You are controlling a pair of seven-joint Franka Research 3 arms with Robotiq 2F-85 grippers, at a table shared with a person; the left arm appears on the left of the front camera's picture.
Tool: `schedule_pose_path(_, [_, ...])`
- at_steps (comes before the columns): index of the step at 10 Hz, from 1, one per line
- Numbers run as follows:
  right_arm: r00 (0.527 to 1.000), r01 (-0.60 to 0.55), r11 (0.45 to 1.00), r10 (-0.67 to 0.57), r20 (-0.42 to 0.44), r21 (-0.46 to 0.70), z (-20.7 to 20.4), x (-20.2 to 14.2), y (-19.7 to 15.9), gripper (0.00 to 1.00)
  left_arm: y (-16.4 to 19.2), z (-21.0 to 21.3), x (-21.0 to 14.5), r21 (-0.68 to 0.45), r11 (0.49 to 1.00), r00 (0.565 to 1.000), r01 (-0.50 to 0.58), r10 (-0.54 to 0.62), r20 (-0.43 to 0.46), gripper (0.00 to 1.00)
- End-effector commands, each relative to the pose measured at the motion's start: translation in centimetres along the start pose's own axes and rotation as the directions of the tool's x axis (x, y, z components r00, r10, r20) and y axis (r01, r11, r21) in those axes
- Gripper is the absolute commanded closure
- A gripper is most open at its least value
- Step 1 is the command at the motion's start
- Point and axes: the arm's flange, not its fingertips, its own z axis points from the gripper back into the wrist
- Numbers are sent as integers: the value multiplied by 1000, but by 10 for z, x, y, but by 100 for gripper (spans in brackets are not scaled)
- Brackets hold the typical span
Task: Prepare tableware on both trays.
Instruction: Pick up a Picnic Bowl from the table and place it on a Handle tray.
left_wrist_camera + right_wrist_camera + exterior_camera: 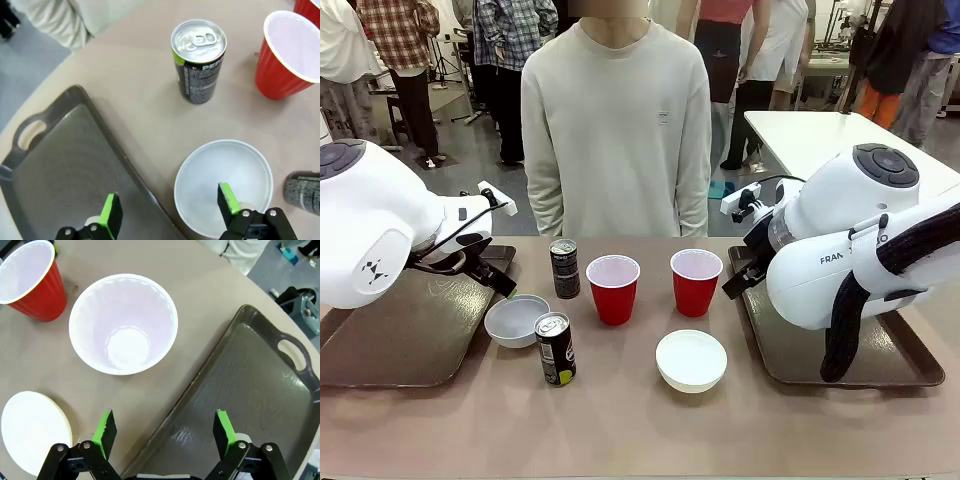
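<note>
Dark brown plastic at either side of the table (620,430): left tray (390,350) and right tray (790,345), both bare inside, apparently laid so as to put one within easy reach of each arm. Between them on the tan top, none of it loaded yet: left cup (613,288) and right cup (696,281), red, upright, side by side before the person (616,130). Far can (564,268) just beside the left cup, near can (555,349) closer to the robot. Left bowl (516,320) just off the left tray's inner rim, right bowl (691,359) nearer the middle. Cups and bowls split one toward each side, both cans toward the left, probably set out for sorting into two matching sets. Low over the table, left gripper (169,205): jaws spread wide, nothing held, astride the left tray's rim, half over the tray and half over the left bowl's hollow. Likely lined up to pinch that bowl's edge, the piece nearest its tray. Likewise wide apart and empty, right gripper (164,431), straddling the right tray's inner rim, with the right cup just ahead and the right bowl off to one side. Probably weighing those two as first pick. Judged from the bare trays, barely begun.
</note>
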Motion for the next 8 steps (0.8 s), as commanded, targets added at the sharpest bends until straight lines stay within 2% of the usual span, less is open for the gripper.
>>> schedule_pose_path(1, [1000,0,1000,0,1,0,0,0,0,0,0,0,0,0,1000,1000,0,0,0,0])
schedule_pose_path(8, [1000,0,1000,0,1,0,0,0,0,0,0,0,0,0,1000,1000,0,0,0,0])
